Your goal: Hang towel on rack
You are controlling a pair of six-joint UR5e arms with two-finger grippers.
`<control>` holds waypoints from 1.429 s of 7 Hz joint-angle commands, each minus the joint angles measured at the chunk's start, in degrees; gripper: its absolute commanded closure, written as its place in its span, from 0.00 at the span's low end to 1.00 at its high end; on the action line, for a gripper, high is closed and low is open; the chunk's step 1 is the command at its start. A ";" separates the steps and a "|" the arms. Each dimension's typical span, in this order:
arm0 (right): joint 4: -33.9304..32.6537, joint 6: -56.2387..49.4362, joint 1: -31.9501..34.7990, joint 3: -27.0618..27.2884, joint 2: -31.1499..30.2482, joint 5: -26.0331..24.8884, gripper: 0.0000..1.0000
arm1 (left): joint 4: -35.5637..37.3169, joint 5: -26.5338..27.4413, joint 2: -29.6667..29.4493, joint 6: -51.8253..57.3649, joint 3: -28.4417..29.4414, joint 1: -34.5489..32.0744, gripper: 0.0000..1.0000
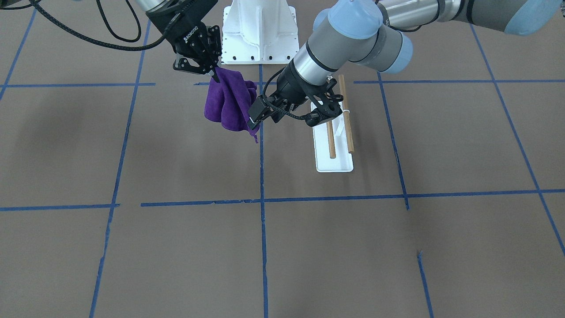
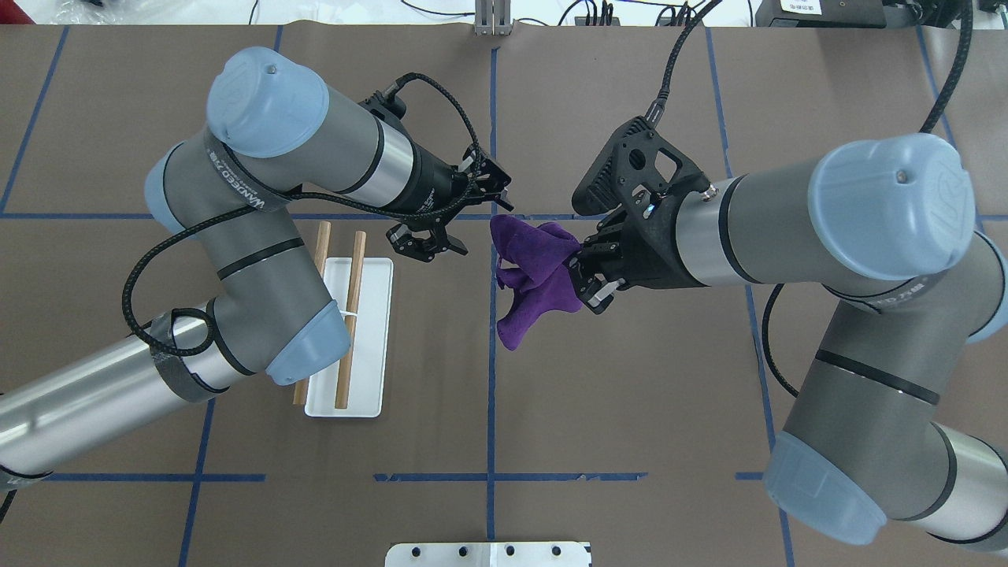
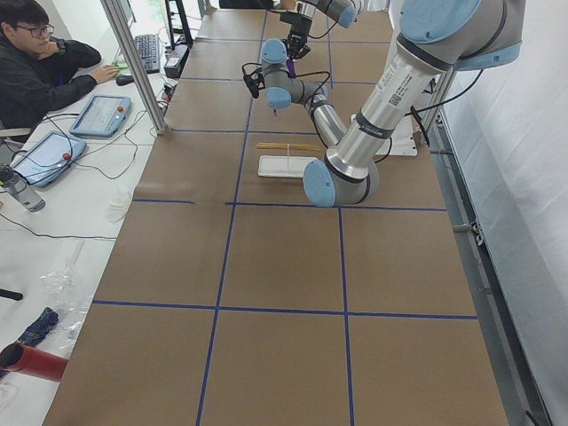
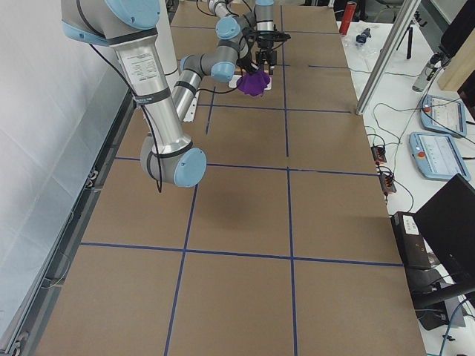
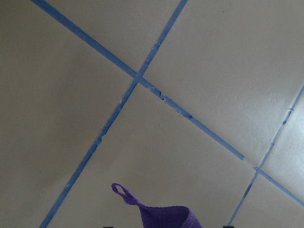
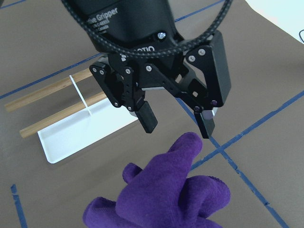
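Observation:
The purple towel (image 2: 531, 276) hangs bunched from my right gripper (image 2: 587, 283), which is shut on its upper edge above the table's middle; it also shows in the front view (image 1: 227, 104). My left gripper (image 2: 431, 244) is open and empty, just to the left of the towel. In the right wrist view its open fingers (image 6: 147, 121) hover just above the towel's tip (image 6: 190, 142). The left wrist view shows the towel's loop (image 5: 123, 192) and part of its cloth. The rack (image 2: 370, 331), with a white base and two wooden rods (image 2: 354, 315), stands under my left arm, bare.
The white robot pedestal (image 1: 260, 31) stands at the table's robot edge. Blue tape lines (image 1: 262, 247) cross the brown table. An operator (image 3: 35, 62) sits beyond the far side with tablets and cables.

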 commanded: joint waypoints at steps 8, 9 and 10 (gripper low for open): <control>0.09 0.00 -0.25 0.09 0.15 -0.06 1.00 | -3.86 -0.05 0.15 0.53 0.13 1.32 0.94; 0.09 0.00 -0.25 0.09 0.06 -0.06 1.00 | -7.18 -0.05 1.20 0.88 -0.05 1.32 1.00; 0.09 -0.09 -0.16 0.09 0.06 0.03 1.00 | -7.39 -0.05 1.65 0.97 -0.05 1.32 1.00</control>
